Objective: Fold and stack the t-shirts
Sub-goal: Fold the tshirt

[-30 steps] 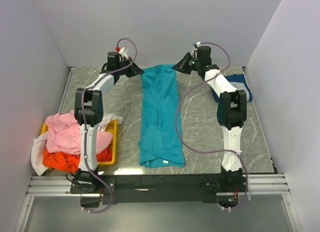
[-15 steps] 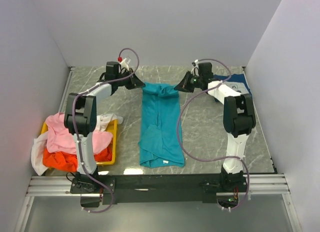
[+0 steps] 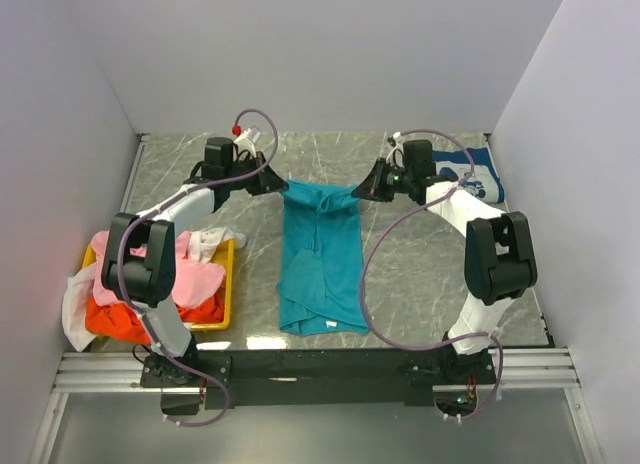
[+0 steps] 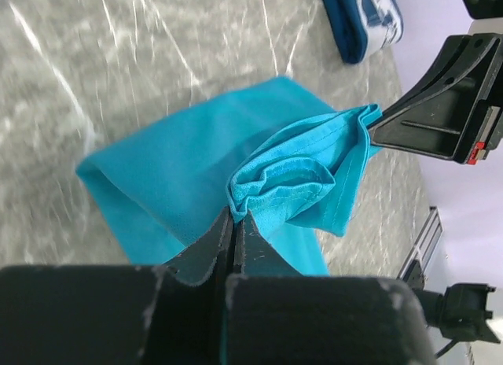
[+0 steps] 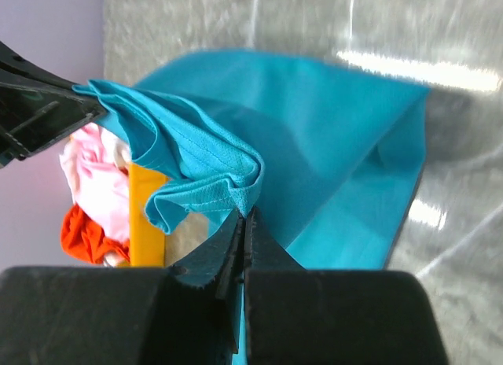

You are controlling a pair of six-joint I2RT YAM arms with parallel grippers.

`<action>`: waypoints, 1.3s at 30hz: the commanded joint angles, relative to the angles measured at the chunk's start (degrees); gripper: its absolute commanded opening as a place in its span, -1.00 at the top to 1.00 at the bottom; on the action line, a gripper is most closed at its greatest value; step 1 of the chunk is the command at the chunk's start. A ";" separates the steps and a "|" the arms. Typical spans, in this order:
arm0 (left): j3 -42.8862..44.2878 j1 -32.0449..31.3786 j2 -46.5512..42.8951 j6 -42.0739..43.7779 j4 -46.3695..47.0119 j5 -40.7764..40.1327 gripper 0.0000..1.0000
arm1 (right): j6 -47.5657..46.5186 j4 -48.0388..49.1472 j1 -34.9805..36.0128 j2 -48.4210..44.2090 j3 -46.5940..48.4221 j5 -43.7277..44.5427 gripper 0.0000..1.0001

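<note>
A teal t-shirt (image 3: 318, 264) lies lengthwise down the middle of the table, its far end lifted and doubled back toward me. My left gripper (image 3: 283, 186) is shut on the far left corner of that end, the hem bunched at its fingertips (image 4: 234, 215). My right gripper (image 3: 358, 192) is shut on the far right corner, with cloth puckered at its tips (image 5: 245, 211). A folded navy t-shirt (image 3: 470, 174) with white print lies at the far right. Pink (image 3: 125, 269), orange (image 3: 115, 319) and white (image 3: 72, 309) t-shirts are heaped at the left.
A yellow tray (image 3: 228, 284) under the heap stands at the left near edge. Grey walls close in the marble table (image 3: 420, 274) on three sides. Cables loop off both arms above the tabletop.
Both grippers have come toward me from the far edge, carrying the teal t-shirt's far end over the rest of the shirt. The navy t-shirt now shows more fully.
</note>
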 commanded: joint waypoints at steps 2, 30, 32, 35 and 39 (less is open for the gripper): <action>-4.29 -1.09 -6.08 2.42 0.29 -2.01 0.99 | -1.08 1.63 1.17 -5.33 -4.18 -0.08 1.00; -24.25 -7.06 -15.14 5.06 -3.49 0.80 0.69 | -2.30 3.21 5.48 -12.02 -23.17 2.73 1.00; -25.13 -8.46 -15.49 5.67 -6.20 0.98 0.34 | -3.44 1.03 5.83 -12.37 -24.48 3.87 0.74; -26.18 -9.43 -17.50 6.11 -10.77 1.15 -0.06 | -5.46 -3.62 6.36 -14.65 -26.33 8.44 0.27; -26.45 -9.52 -22.33 6.55 -17.01 1.42 -0.28 | -7.05 -8.64 6.45 -21.84 -28.18 13.54 -0.22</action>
